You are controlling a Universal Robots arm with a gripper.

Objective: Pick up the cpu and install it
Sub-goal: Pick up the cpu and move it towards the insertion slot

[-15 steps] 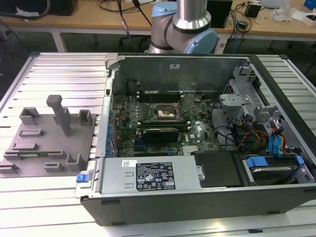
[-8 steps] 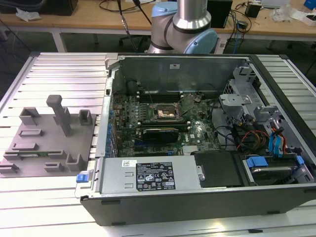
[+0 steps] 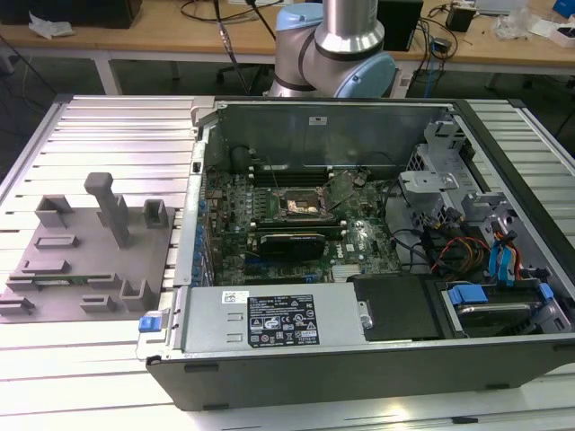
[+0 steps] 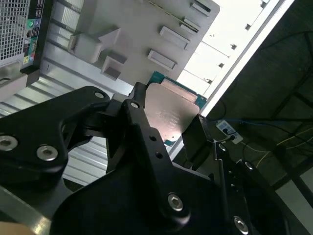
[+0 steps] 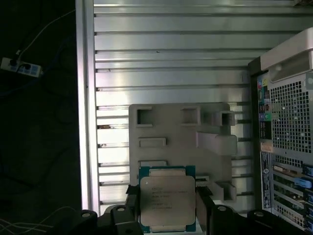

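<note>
First wrist view has the claw (image 5: 167, 215) closed on the cpu (image 5: 167, 198), one dark finger pressed to each side edge, silver top facing the camera. The chip hangs clear above the grey holder plate (image 5: 171, 132) that lies on the slatted metal desk (image 5: 171, 49), with the open computer case (image 5: 288, 147) just beside the plate. The second wrist view shows the same grip from a slant, the chip pinched between both fingers.

From the exterior view, the socket (image 3: 301, 205) on the board inside the case looks bare, its metal frame swung open, and the arm (image 3: 346, 36) shows at the far side. I'd judge the pick-up done. The install is not: the chip is well apart from the socket and not yet seated.
</note>
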